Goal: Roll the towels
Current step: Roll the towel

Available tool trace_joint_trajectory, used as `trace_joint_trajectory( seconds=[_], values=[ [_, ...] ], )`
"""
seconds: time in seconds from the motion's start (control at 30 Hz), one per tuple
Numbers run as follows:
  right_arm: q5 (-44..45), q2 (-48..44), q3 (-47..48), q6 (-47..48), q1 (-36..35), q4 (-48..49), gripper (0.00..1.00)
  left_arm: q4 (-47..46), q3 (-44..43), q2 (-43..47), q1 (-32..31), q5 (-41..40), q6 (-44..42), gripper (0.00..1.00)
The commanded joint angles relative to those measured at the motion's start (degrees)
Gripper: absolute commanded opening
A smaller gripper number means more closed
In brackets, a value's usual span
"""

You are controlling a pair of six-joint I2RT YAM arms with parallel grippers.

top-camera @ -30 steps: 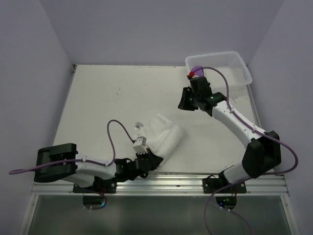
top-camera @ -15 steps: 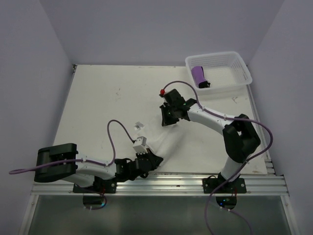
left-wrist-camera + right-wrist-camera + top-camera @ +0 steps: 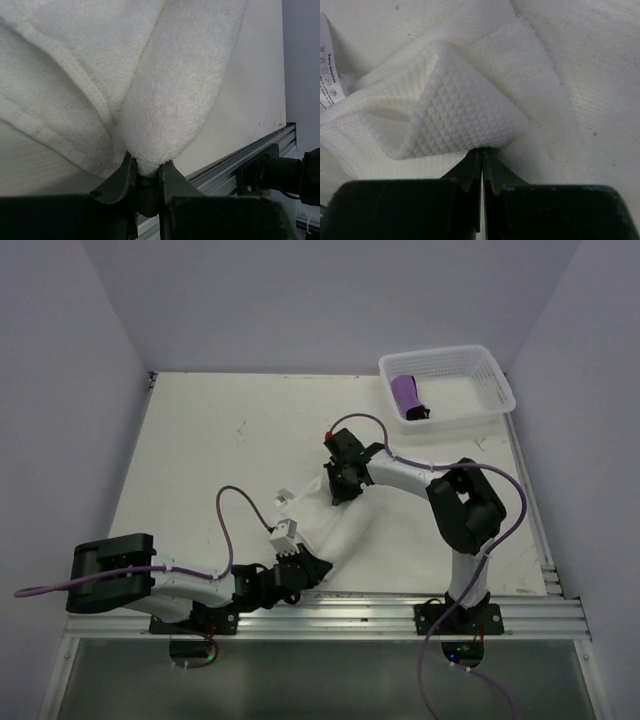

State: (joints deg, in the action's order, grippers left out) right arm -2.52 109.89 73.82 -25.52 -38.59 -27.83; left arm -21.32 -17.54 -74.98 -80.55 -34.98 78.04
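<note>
The large white towel (image 3: 325, 525) lies bunched near the table's front middle. My left gripper (image 3: 303, 562) is at its near end, shut on a thick fold of it in the left wrist view (image 3: 147, 167). The towel (image 3: 165, 75) spreads out ahead of these jaws. My right gripper (image 3: 337, 490) is at the towel's far corner. Its jaws (image 3: 481, 151) are pressed together on a raised waffle-weave fold (image 3: 455, 105). The small purple towel (image 3: 406, 393) lies rolled in the white basket (image 3: 495, 370), apart from both grippers.
The basket stands at the back right corner. The towel's care label (image 3: 327, 60) sticks out at its left side. A metal rail (image 3: 330, 615) runs along the table's front edge, close to my left gripper. Walls close the table on three sides.
My right arm left the purple towel in the basket, swung left and forward, and closed on the white towel's far corner. The left gripper has kept its hold.
</note>
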Motion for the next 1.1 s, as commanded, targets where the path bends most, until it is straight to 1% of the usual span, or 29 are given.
trace_joint_trajectory(
  seconds=[0.0,0.17,0.37,0.43,0.47,0.57,0.67,0.77,0.8,0.83,0.9,0.93,1.07],
  values=[
    [3.75,1.91,2.11,-0.67,0.88,0.59,0.0,4.19,2.16,-0.08,-0.66,2.72,1.24,0.0],
    [3.76,2.35,3.7,-0.41,1.59,-0.38,0.0,-1.42,6.27,-0.08,-0.75,5.45,3.87,0.0],
    [3.41,2.44,6.24,0.29,2.11,-2.31,0.05,-7.15,10.76,-0.08,-0.75,7.21,7.21,0.0],
    [3.32,2.53,7.3,0.56,2.29,-2.84,0.07,-8.29,11.3,0.01,-0.66,7.3,7.13,0.0],
    [3.14,2.61,7.65,0.73,2.29,-3.01,0.11,-8.65,11.21,-0.08,-0.66,7.38,6.95,0.0],
    [2.79,2.62,8.88,1.08,2.29,-3.8,0.17,-9.44,10.43,-1.13,-0.22,8.26,5.03,0.0],
    [1.92,2.44,9.5,1.26,2.29,-4.16,0.21,-11.89,10.07,-2.88,1.1,10.37,3.35,0.0],
    [1.12,1.3,10.11,1.52,2.29,-4.86,0.28,-14.18,10.07,-4.64,2.68,12.48,2.3,0.0],
    [0.94,-0.01,10.2,1.52,2.38,-5.03,0.34,-14.53,10.07,-5.17,2.94,12.92,2.03,0.0],
    [0.94,-0.98,10.2,1.7,2.29,-5.12,0.36,-15.06,10.07,-5.44,3.38,13.53,1.85,0.0],
    [1.38,-3.18,10.2,1.79,2.29,-5.47,0.39,-15.76,10.07,-5.96,3.65,14.15,1.41,0.0],
    [1.73,-5.8,10.2,1.96,2.29,-5.56,0.41,-16.03,10.07,-6.14,3.91,14.67,1.15,0.0],
    [2.44,-11.7,10.11,3.02,2.29,-7.66,0.44,-17.0,9.54,-7.37,4.79,16.0,0.19,0.0]
  ],
)
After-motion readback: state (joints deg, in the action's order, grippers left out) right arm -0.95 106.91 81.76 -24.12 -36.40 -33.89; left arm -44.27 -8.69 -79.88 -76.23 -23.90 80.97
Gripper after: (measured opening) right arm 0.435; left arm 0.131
